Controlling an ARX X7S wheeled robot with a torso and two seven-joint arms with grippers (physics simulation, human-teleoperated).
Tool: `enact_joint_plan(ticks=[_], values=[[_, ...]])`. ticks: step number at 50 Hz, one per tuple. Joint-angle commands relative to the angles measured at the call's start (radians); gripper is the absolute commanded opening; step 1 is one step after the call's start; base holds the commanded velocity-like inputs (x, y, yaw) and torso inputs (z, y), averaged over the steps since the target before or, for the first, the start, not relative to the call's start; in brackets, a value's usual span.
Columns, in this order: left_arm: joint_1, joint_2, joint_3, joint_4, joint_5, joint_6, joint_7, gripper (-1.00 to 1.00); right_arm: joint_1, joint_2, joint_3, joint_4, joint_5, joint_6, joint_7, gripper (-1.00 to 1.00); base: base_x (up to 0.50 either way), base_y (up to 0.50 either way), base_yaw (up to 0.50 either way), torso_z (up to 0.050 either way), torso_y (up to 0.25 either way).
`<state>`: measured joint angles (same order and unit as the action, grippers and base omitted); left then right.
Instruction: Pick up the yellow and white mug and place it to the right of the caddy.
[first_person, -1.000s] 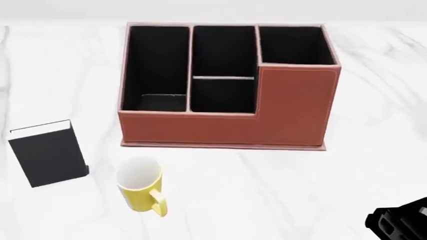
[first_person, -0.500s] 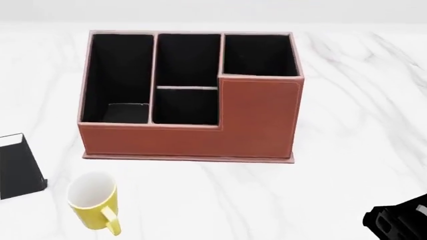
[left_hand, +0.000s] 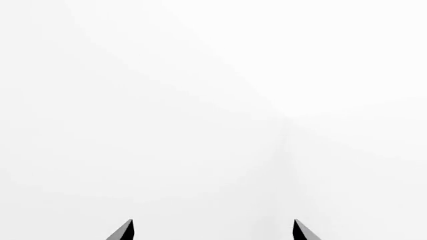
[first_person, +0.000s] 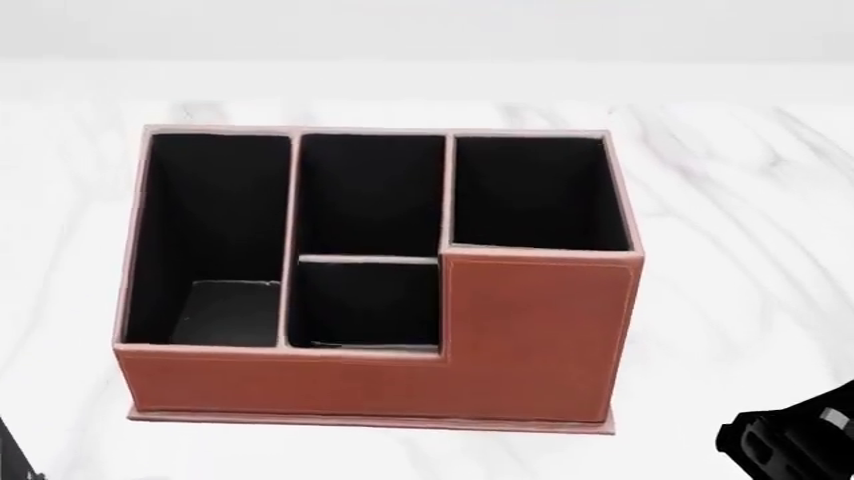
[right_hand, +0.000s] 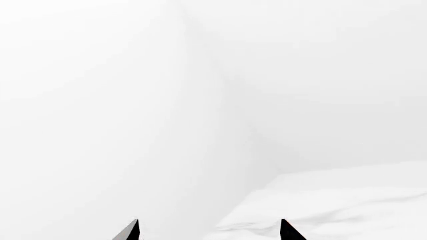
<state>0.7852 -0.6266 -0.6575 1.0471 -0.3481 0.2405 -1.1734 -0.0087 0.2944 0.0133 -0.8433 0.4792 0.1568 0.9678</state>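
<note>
The caddy fills the middle of the head view, sitting squarely on the white marbled table with its stepped front toward the camera and its black-lined compartments showing nothing but a grey patch on the floor of the left one. The yellow and white mug is not visible in any current view, so its place cannot be told from here – it lies somewhere outside the frame. At the lower right corner of the head view a dark piece of the right arm pokes in; the claw itself is out of sight there. The right wrist view shows the right gripper as two dark tips set well apart with nothing between them, pointing at blank white background and a sliver of marble. The left gripper looks the same in its own wrist view – tips spread wide, empty, facing plain white. By my judgement the pick has not begun: this is the search-and-approach step, with neither claw near anything. The next move calls for bringing the mug into view, then lowering an open claw over it. The bare marble to the caddy's right looks free for the later placement
</note>
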Motion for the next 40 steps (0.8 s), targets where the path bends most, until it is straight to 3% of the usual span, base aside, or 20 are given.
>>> enact_joint_plan(ticks=[1, 15, 40], values=[[0.000, -0.036, 0.013, 0.000, 0.003, -0.007, -0.027, 1.00, 0.002, 0.002, -0.006, 0.005, 0.000, -0.003, 0.001, 1.00, 0.43, 0.03, 0.00, 0.000, 0.000], [0.000, -0.037, 0.012, 0.000, 0.004, -0.005, -0.024, 1.00, 0.007, 0.008, -0.015, 0.006, -0.004, 0.000, 0.006, 1.00, 0.43, 0.02, 0.00, 0.000, 0.001], [0.000, -0.056, 0.011, 0.000, -0.004, -0.011, -0.036, 1.00, 0.008, 0.017, -0.026, 0.007, -0.003, -0.006, 0.008, 1.00, 0.04, 0.00, 0.00, 0.000, 0.001]])
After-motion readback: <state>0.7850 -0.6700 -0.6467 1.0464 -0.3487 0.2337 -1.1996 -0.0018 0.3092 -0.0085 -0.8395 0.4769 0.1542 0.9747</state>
